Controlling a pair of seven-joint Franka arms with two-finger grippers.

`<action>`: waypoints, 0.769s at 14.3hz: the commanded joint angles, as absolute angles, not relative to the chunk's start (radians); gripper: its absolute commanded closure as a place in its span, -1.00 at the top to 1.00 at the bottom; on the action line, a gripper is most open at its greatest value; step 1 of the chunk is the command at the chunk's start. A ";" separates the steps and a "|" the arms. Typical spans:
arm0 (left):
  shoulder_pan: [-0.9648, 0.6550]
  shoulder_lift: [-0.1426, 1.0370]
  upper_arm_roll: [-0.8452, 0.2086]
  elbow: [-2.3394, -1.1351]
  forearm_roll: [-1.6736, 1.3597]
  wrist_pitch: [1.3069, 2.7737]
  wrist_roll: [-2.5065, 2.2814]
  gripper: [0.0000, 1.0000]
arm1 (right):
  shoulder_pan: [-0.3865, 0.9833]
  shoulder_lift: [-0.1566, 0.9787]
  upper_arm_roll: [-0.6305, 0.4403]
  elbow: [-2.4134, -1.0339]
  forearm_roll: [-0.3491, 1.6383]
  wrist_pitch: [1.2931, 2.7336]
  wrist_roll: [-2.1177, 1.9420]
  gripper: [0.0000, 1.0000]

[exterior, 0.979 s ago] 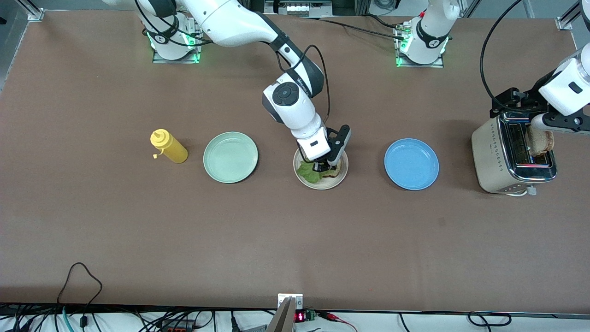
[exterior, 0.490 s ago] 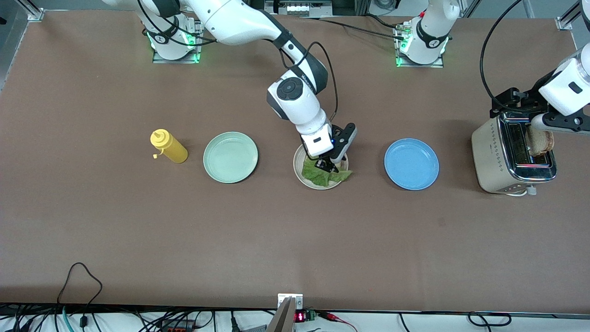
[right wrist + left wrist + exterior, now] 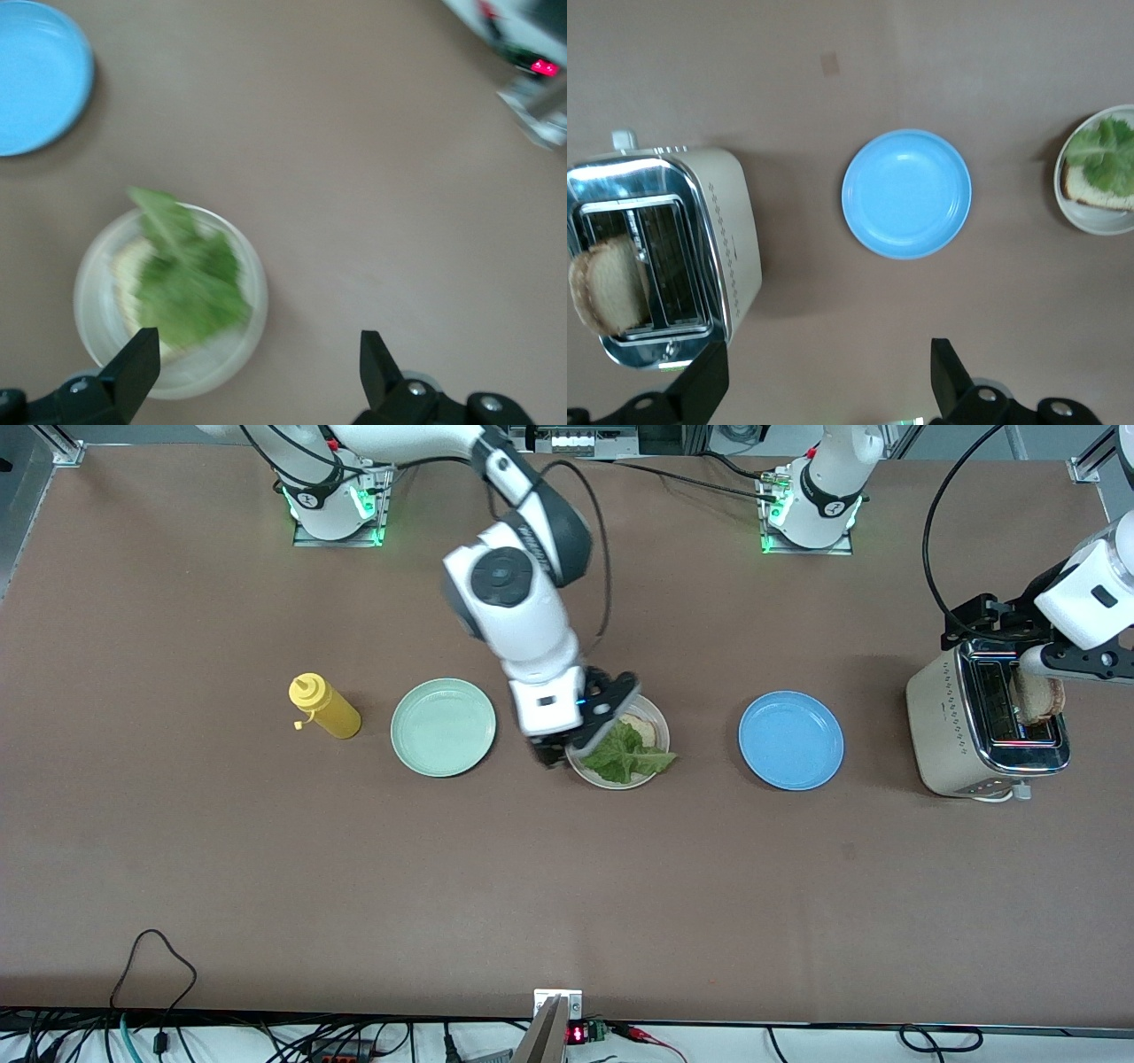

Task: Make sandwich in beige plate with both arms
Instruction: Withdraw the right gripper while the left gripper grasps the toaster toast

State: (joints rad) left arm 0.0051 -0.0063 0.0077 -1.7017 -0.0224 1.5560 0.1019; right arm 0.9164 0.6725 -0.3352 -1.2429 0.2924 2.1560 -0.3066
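Right hand [image 3: 567, 755] has lifted off, fingers spread empty, leaving ruffled lettuce [image 3: 627, 753] on crusted bread [image 3: 645, 731].

A round beige plate [image 3: 656, 726] sits mid-table between a mint-green plate [image 3: 443, 727] and a blue plate [image 3: 791, 740], carrying a half-built sandwich: one pale, brown-crusted bread slice [image 3: 645, 729] lying flat, with a ruffled green lettuce leaf [image 3: 625, 753] spread over it. One tip of the leaf hangs over the plate's rim toward the blue plate, and most of the bread is covered, only its edge farther from the front camera showing. A second bread slice [image 3: 1038, 697] stands upright in a slot of the toaster [image 3: 952, 717] at the left arm's end of the table.
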 commanded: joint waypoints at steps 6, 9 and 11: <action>0.081 0.150 0.014 -1.583 0.001 1.480 0.107 1.00 | 0.916 0.578 -0.560 -1.267 0.305 1.918 -0.278 1.00; 0.146 0.208 0.014 -1.546 0.082 1.491 0.159 1.00 | 0.829 0.546 -0.568 -1.264 0.305 1.788 -0.180 1.00; 0.178 0.210 0.014 -1.558 0.152 1.517 0.167 1.00 | 0.775 0.526 -0.566 -1.262 0.299 1.747 -0.097 1.00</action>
State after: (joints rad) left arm 0.1491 0.1868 0.0178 -1.5931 0.0955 1.5166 0.1394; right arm 0.8253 0.5696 -0.5802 -1.2464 0.2927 1.7929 -0.1743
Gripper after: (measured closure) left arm 0.000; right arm 0.000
